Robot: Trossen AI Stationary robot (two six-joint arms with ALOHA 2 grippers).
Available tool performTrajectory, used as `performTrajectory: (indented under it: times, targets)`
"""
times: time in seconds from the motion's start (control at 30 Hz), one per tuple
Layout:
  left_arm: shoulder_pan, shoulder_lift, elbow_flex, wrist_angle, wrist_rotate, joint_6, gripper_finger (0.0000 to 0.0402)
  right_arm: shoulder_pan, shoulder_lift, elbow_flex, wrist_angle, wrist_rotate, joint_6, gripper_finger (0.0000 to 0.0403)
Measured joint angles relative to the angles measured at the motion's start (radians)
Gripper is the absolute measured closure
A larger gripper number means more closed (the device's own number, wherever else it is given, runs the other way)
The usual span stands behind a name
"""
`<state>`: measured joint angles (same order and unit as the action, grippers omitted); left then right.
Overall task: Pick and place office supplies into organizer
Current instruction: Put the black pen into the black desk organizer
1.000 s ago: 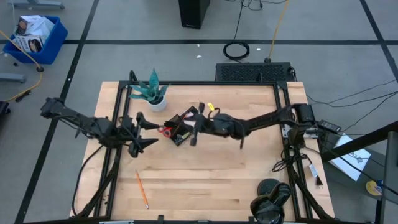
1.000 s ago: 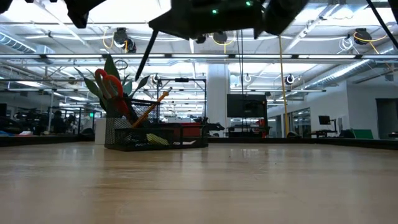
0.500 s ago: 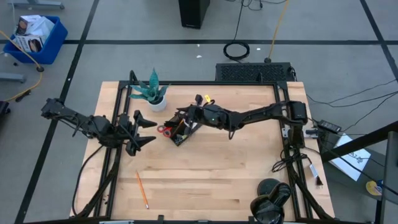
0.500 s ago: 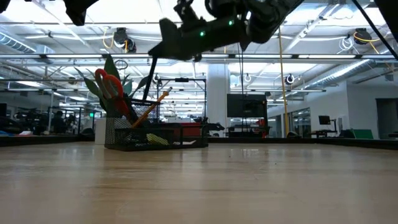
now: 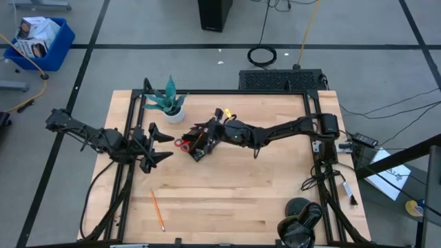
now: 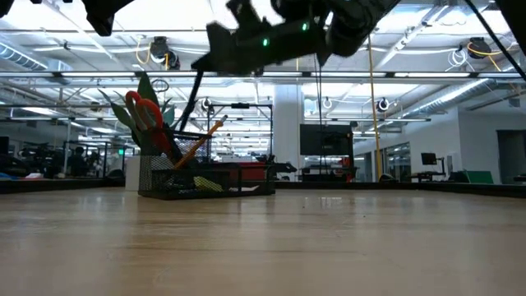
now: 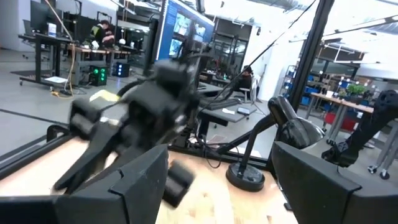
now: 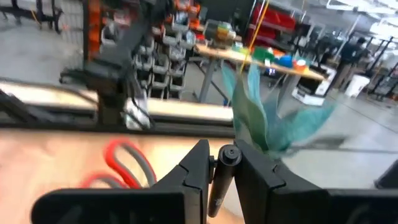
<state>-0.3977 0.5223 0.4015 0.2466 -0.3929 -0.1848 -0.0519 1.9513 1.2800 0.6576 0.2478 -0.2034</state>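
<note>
No writing is legible. The right gripper (image 8: 222,167) fingers pinch a black pen (image 8: 219,180) above the organizer (image 5: 198,145). The left gripper (image 5: 161,146) fingers spread wide, empty.

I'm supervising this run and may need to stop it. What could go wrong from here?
The right gripper holds a slim black pen over the black mesh organizer. The cup already holds red-handled scissors and an orange pencil, so the pen may jam or tip out. One orange pencil lies far off on the wooden table.
</note>
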Motion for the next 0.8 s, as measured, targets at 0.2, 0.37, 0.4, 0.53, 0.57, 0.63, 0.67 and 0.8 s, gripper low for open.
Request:
performTrajectory:
  times: [0.2, 0.37, 0.4, 0.53, 0.57, 0.63, 0.67, 0.8]
  targets:
    - [0.000, 0.001, 0.000, -0.023, -0.005, -0.001, 0.0108, 0.028, -0.053, 0.000, -0.090, 0.015, 0.029, 0.0357]
    - [0.000, 0.001, 0.000, -0.028, -0.006, -0.004, 0.0108, 0.043, -0.064, -0.001, -0.127, 0.013, 0.033, 0.0357]
    - [0.000, 0.001, 0.000, -0.028, -0.008, -0.005, 0.0107, 0.041, -0.064, 0.000, -0.134, 0.015, 0.034, 0.0357]
    - [0.000, 0.001, 0.000, -0.028, -0.009, -0.004, 0.0107, 0.015, -0.043, -0.001, -0.150, 0.018, 0.034, 0.0357]
    - [0.000, 0.001, 0.000, -0.028, -0.009, -0.004, 0.0107, 0.005, -0.042, -0.002, -0.160, 0.013, 0.039, 0.0357]
    - [0.000, 0.001, 0.000, -0.028, -0.009, -0.004, 0.0107, -0.011, -0.038, -0.002, -0.173, 0.010, 0.054, 0.0357]
    - [0.000, 0.001, 0.000, -0.028, -0.009, -0.004, 0.0107, -0.018, -0.037, 0.000, -0.181, 0.006, 0.063, 0.0357]
    - [0.000, 0.001, 0.000, -0.036, -0.009, -0.005, 0.0107, -0.039, -0.021, 0.000, -0.215, -0.059, 0.095, 0.0356]
